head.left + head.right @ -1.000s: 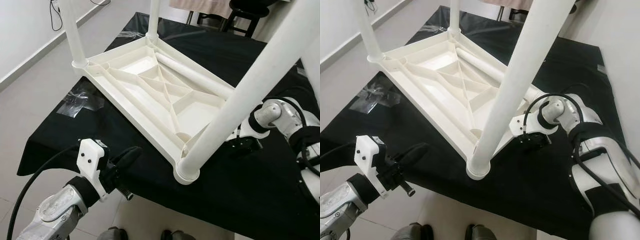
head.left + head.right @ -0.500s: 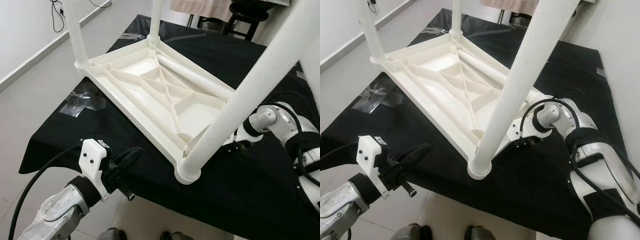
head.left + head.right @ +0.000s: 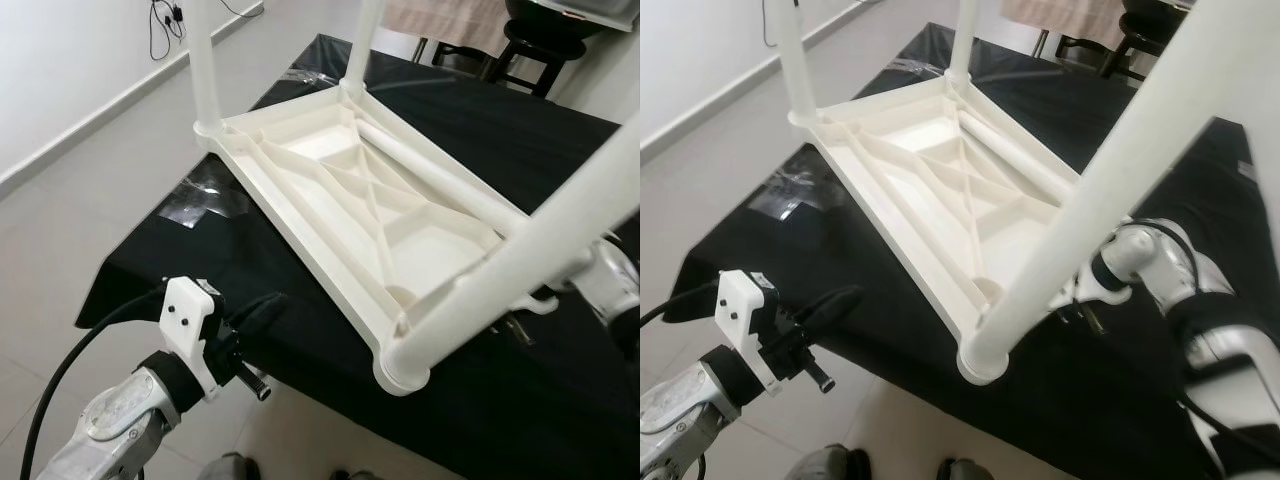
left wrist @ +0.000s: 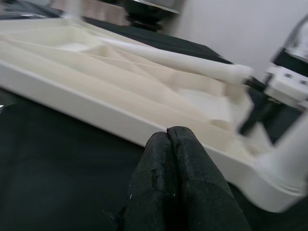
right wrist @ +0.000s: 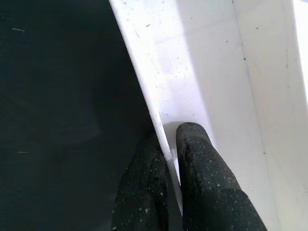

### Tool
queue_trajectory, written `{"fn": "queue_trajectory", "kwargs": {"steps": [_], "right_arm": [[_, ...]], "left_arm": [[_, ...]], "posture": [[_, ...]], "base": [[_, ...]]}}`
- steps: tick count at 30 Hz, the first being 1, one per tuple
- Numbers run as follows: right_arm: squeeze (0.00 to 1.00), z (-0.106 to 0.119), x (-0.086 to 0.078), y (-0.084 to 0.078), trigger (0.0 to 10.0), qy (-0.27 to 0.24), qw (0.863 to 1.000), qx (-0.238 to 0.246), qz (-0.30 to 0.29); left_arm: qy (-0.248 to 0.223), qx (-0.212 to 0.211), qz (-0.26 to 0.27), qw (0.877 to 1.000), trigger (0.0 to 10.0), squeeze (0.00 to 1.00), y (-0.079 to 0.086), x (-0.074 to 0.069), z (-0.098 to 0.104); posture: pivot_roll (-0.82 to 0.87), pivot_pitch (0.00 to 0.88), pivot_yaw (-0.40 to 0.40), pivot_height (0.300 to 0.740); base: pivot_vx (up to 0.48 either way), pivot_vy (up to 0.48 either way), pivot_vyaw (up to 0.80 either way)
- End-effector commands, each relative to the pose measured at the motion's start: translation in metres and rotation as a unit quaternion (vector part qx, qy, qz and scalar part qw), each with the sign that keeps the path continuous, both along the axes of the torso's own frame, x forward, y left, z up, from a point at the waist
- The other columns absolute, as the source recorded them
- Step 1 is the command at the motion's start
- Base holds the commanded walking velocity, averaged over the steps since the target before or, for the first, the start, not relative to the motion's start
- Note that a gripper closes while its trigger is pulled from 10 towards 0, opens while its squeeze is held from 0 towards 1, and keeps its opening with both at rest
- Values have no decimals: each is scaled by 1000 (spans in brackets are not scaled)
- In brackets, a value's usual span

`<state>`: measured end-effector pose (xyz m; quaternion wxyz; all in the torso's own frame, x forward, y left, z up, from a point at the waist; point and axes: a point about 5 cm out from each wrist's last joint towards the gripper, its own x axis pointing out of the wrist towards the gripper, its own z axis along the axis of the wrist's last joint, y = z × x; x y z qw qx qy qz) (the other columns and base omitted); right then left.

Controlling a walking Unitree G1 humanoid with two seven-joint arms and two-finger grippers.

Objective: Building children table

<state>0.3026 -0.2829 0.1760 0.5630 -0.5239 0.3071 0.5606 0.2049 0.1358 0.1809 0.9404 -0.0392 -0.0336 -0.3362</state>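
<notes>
A white plastic children's table (image 3: 350,205) lies upside down on a black cloth-covered work surface (image 3: 160,270), its ribbed underside facing up. Three white round legs stand up from its corner sockets: the near leg (image 3: 1110,190) rises steeply toward the camera, one far leg (image 3: 205,65) stands at the corner above the left gripper, and another far leg (image 3: 362,40) stands at the back corner. A fourth white tubular leg (image 3: 440,180) lies loose inside the tabletop, running along the edge nearest the right arm.

The right gripper (image 5: 171,159) sits at the table's side rim, close to the near corner socket (image 3: 980,365). Its two black fingers (image 5: 197,173) straddle the thin white rim wall, one on the dark cloth side and one on the white inner side, pinched onto it.

The left gripper (image 4: 168,139) hovers off the front edge of the work surface, just short of the table's long side rail, touching nothing. Its fingers are pressed together with nothing between them.

Crumpled clear plastic wrapping (image 3: 205,200) lies on the cloth beyond the left gripper, beside the table's far corner.
</notes>
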Motion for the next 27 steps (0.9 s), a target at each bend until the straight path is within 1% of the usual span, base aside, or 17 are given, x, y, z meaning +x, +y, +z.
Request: {"fn": "queue_trajectory", "kwargs": {"steps": [1, 4, 6, 8, 10, 11, 12, 15, 16, 17, 19, 21, 22, 23, 25, 26, 27], "right_arm": [[0, -6, -14, -26, 0, 43, 997, -8, -69], [0, -6, -19, -32, 0, 50, 995, -16, -82], [0, -7, -32, -40, 0, 68, 992, -19, -109], [0, -7, -32, -40, 0, 68, 992, -19, -109], [0, -7, -40, -41, 0, 80, 990, -9, -117], [0, -8, -49, -31, 0, 98, 988, 28, -114], [0, -8, -49, -31, 0, 98, 988, 28, -114], [0, -11, -59, 16, 0, 117, 978, 155, -77], [0, -13, -55, 30, 0, 101, 975, 184, -75], [0, -13, -55, 30, 0, 101, 975, 184, -75], [0, -18, -39, 49, 0, 54, 970, 216, -94], [0, -18, -39, 49, 0, 54, 970, 216, -94], [0, -20, -26, 58, 0, 20, 966, 227, -120], [0, -20, -26, 58, 0, 20, 966, 227, -120], [0, -20, 0, 70, 0, -56, 953, 240, -176], [0, -20, 0, 70, 0, -56, 953, 240, -176], [0, -18, 11, 73, 0, -86, 944, 245, -202]], "left_arm": [[9, 4, -7, 1000, 10000, 0, 0, -1, -4], [8, 4, -7, 1000, 10000, 0, 0, -1, -4], [7, 3, -5, 1000, 10000, 0, 0, -1, -4], [7, 3, -5, 1000, 10000, 0, 0, -1, -4], [7, 2, -5, 1000, 10000, 0, 0, -1, -3], [6, 1, -5, 1000, 10000, 0, 0, -1, -3], [6, 1, -5, 1000, 10000, 0, 0, -1, -3], [7, -1, -9, 1000, 10000, 0, 0, 0, -3], [7, -1, -10, 1000, 10000, 0, 0, 0, -3], [7, -1, -10, 1000, 10000, 0, 0, 0, -3], [6, 0, -10, 1000, 10000, 0, 0, 1, -4], [6, 0, -10, 1000, 10000, 0, 0, 1, -4], [6, 0, -10, 1000, 10000, 0, 0, 1, -4], [6, 0, -10, 1000, 10000, 0, 0, 1, -4], [5, 0, -8, 1000, 10000, 0, 0, 1, -3], [5, 0, -8, 1000, 10000, 0, 0, 1, -3], [5, 0, -8, 1000, 10000, 0, 0, 1, -3]], "posture": [[33, 157, -112, 740], [29, 159, -117, 740], [29, 161, -123, 740], [29, 161, -123, 740], [24, 162, -124, 740], [19, 163, -122, 740], [19, 163, -122, 740], [16, 161, -116, 740], [19, 158, -116, 740], [19, 158, -116, 740], [23, 159, -116, 740], [23, 159, -116, 740], [23, 159, -116, 740], [23, 159, -116, 740], [27, 159, -119, 740], [27, 159, -119, 740], [29, 160, -118, 740]], "base": [[0, 0, 0], [0, 0, 0], [0, 0, 0], [0, 0, 0], [0, 0, 0], [0, 0, 0], [0, 0, 0], [0, 0, 0], [0, 0, 0], [0, 0, 0], [0, 0, 0], [0, 0, 0], [0, 0, 0], [0, 0, 0], [0, 0, 0], [0, 0, 0], [0, 0, 0]]}}
